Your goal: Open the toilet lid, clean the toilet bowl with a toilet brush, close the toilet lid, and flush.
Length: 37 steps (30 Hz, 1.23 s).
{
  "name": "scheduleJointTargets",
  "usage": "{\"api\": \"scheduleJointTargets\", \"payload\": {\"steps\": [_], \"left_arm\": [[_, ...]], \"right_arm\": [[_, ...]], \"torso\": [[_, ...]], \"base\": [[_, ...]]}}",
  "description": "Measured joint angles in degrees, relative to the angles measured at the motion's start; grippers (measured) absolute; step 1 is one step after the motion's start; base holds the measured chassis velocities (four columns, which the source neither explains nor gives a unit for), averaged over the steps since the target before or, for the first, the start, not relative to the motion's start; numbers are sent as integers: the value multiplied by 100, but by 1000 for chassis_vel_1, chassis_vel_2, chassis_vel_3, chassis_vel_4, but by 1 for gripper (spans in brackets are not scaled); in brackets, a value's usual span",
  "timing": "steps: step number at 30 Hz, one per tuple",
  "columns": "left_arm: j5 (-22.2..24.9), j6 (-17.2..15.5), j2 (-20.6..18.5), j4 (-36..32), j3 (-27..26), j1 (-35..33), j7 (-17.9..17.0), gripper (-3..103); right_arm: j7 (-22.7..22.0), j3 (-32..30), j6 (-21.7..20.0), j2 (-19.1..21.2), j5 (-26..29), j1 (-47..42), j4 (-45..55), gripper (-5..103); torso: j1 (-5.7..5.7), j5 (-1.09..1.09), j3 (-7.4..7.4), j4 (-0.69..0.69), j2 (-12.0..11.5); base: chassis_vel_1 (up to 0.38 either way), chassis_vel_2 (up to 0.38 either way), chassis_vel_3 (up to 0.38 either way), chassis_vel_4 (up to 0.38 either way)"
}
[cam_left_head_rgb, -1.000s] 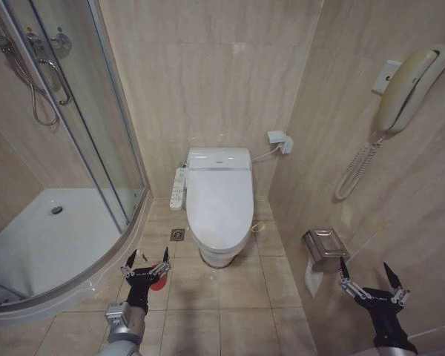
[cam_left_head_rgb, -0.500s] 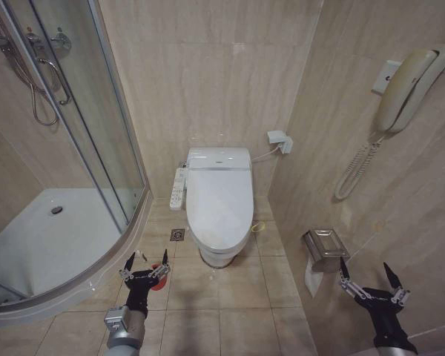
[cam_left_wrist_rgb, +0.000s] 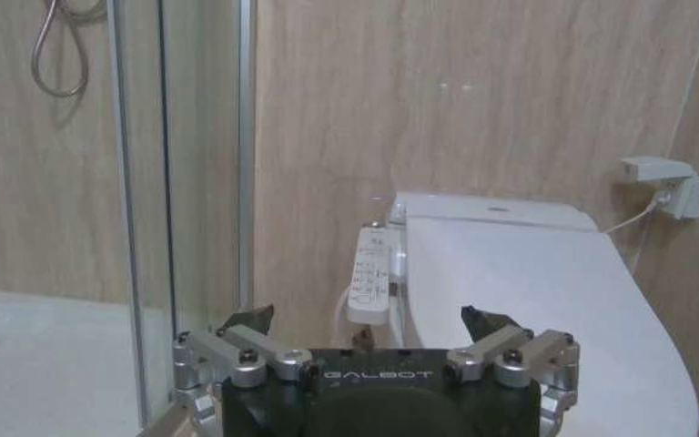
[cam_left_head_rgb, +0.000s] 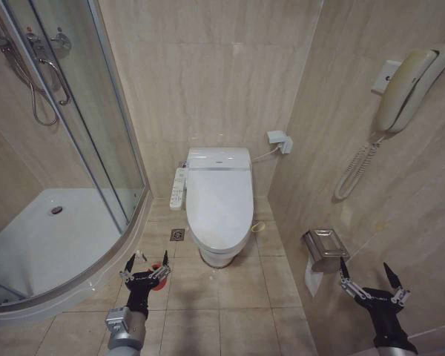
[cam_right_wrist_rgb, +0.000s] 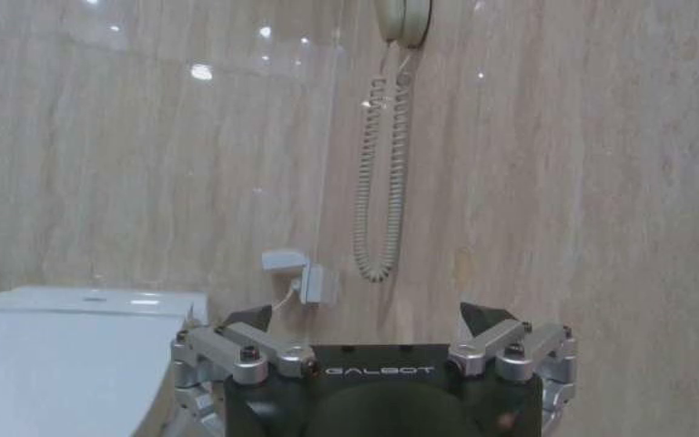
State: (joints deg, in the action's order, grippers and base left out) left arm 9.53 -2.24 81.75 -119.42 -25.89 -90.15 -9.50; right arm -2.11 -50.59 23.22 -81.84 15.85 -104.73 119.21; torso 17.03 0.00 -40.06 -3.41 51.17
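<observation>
The toilet lid [cam_left_head_rgb: 219,196] lies shut, glossy white, over the toilet bowl [cam_left_head_rgb: 216,256], so the bowl's inside is hidden. My left gripper [cam_left_head_rgb: 145,265] hangs open low over the floor tiles, left of the bowl's front. A bit of the red cup holder [cam_left_head_rgb: 156,268] peeks out just behind it, and the toilet brush itself is hidden. In the left wrist view the left gripper [cam_left_wrist_rgb: 368,320] faces the lid [cam_left_wrist_rgb: 531,273] with nothing between its fingers. By the right wall my right gripper [cam_left_head_rgb: 367,276] is open; it [cam_right_wrist_rgb: 368,319] holds nothing.
A curved glass shower enclosure [cam_left_head_rgb: 96,148] and its white tray [cam_left_head_rgb: 44,237] take up the left. A control panel [cam_left_head_rgb: 178,188] hangs beside the toilet, near a floor drain [cam_left_head_rgb: 177,234]. On the right wall are a paper holder [cam_left_head_rgb: 322,248], phone [cam_left_head_rgb: 408,85] and socket [cam_left_head_rgb: 279,139].
The left gripper has shifted slightly, covering more of the red holder. The right arm and the toilet have not moved.
</observation>
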Motion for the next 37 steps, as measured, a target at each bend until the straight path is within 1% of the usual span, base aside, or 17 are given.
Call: {"api": "scheduleJointTargets", "payload": {"steps": [37], "left_arm": [[3,-8,-2,-4,1,0,1,100]], "right_arm": [[0,0,0,0,0,0,0,100]], "torso": [[0,0,0,0,0]], "base": [[0,0,0,0]]}}
